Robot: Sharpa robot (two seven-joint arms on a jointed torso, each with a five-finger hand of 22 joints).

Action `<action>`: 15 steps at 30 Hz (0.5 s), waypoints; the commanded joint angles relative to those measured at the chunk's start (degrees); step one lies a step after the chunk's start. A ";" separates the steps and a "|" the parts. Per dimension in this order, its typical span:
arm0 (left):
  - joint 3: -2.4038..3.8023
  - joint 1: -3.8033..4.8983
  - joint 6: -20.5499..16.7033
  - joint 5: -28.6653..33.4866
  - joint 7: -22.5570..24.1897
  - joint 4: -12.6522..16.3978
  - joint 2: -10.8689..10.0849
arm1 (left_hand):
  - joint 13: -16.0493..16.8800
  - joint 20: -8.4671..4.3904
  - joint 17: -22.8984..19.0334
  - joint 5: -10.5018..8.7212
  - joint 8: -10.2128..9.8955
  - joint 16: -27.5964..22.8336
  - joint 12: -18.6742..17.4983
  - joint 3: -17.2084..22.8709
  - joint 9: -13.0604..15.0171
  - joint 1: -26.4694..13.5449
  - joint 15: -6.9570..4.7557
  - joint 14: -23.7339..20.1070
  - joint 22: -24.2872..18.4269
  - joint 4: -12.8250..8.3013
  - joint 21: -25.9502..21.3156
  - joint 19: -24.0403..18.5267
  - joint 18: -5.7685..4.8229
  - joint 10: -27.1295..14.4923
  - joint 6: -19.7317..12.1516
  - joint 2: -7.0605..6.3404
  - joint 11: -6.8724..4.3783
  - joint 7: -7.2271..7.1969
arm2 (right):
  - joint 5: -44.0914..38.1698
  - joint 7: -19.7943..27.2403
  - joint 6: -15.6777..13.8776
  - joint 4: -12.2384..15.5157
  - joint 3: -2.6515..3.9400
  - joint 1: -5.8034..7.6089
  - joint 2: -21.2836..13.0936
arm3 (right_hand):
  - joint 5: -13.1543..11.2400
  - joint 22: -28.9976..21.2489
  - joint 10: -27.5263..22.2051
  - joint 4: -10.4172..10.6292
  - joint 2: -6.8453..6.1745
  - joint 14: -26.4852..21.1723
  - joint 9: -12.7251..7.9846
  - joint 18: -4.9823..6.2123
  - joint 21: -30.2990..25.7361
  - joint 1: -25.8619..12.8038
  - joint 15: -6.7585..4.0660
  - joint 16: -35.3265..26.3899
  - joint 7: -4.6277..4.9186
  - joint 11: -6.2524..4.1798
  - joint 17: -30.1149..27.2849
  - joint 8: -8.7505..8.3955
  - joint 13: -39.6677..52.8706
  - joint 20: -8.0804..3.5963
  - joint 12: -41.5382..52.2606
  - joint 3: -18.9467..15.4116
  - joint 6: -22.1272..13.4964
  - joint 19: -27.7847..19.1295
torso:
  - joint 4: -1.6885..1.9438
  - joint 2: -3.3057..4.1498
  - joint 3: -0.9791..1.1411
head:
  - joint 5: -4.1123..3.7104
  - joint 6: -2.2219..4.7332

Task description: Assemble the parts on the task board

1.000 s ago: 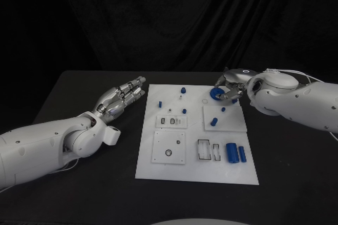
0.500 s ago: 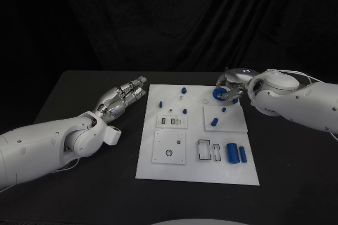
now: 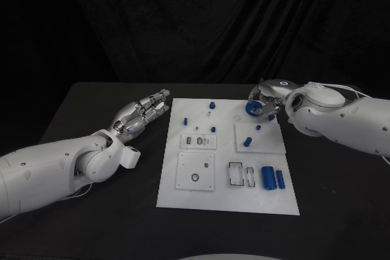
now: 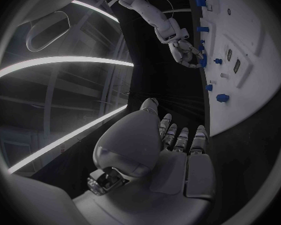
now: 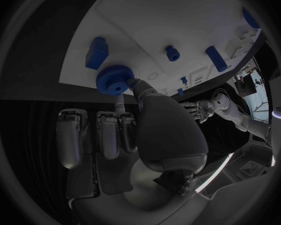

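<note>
The white task board lies in the middle of the black table. At its far right corner my right hand pinches a blue gear between thumb and a finger. In the right wrist view the gear sits at the board's edge, next to a blue block, while the other fingers stay curled below. My left hand is held open above the table beside the board's left edge, holding nothing. The left wrist view shows that hand and, across the board, the right hand.
Two blue cylinders lie at the board's near right. A blue peg stands on the right square plate. Small blue pegs dot the far part of the board. Bare black table surrounds the board.
</note>
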 commanded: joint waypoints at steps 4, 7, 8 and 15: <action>0.04 -0.05 0.80 -0.29 3.04 0.15 -0.07 | 0.08 0.31 -0.06 0.20 0.31 -0.21 0.19 0.45 0.01 0.21 0.23 -0.02 0.07 -0.01 0.18 -0.05 0.60 0.03 0.15 -0.09 0.48 -0.01 | -0.67 0.47 -1.42 0.94 -0.04 -0.21 -0.34 | 0.24 13.99 6.06 0.34 0.12 5.94 14.53 -0.55 -0.08 -1.00 -0.52 0.17 -0.78 -0.41 15.09 1.25 15.05 -0.47 0.15 0.03 -0.20 3.90 | -0.02 -0.01 -0.04 | -0.05 0.24; 0.04 -0.05 0.86 -0.29 2.99 0.14 -0.09 | 0.08 0.31 -0.06 0.20 0.31 -0.21 0.19 0.45 0.01 0.21 0.23 -0.02 0.07 -0.01 0.18 -0.05 0.60 0.03 0.15 -0.09 0.48 -0.01 | -0.67 0.58 -1.47 1.42 -0.03 -0.19 -0.56 | 0.40 13.88 6.06 2.71 -1.40 5.94 9.16 -0.48 -0.41 -3.03 -0.34 0.17 -0.36 -0.09 15.09 -5.78 15.05 -0.13 0.15 1.27 -4.22 3.67 | 0.00 -0.02 -0.05 | -0.05 0.28; 0.04 -0.05 0.89 -0.29 2.96 0.11 -0.07 | 0.08 0.31 -0.06 0.20 0.31 -0.21 0.19 0.45 0.01 0.21 0.23 -0.02 0.07 -0.01 0.18 -0.05 0.60 0.03 0.15 -0.09 0.48 -0.01 | -0.67 0.64 -1.55 1.65 -0.02 -0.18 -0.68 | 0.36 13.85 6.06 2.93 -1.73 5.94 8.43 -0.45 -0.49 -3.17 -0.23 0.17 -0.27 -0.05 15.09 -6.46 15.05 -0.18 0.15 1.39 -4.23 3.61 | -0.01 -0.03 -0.04 | -0.05 0.31; 0.04 -0.06 1.11 -0.29 2.83 -0.21 0.17 | 0.08 0.34 -0.06 0.19 0.31 -0.21 0.18 0.46 0.01 0.21 0.29 -0.02 0.08 -0.01 0.19 -0.03 0.61 0.03 0.11 -0.09 0.48 0.01 | -0.67 0.57 -1.60 2.93 0.00 -0.03 -1.29 | 0.26 13.66 6.06 4.50 -3.03 5.94 2.76 -0.29 -1.02 -3.75 -0.04 0.17 -0.26 -0.13 15.09 -12.17 15.05 -0.18 0.15 2.43 -5.86 3.25 | -0.02 -0.05 -0.08 | -0.18 0.52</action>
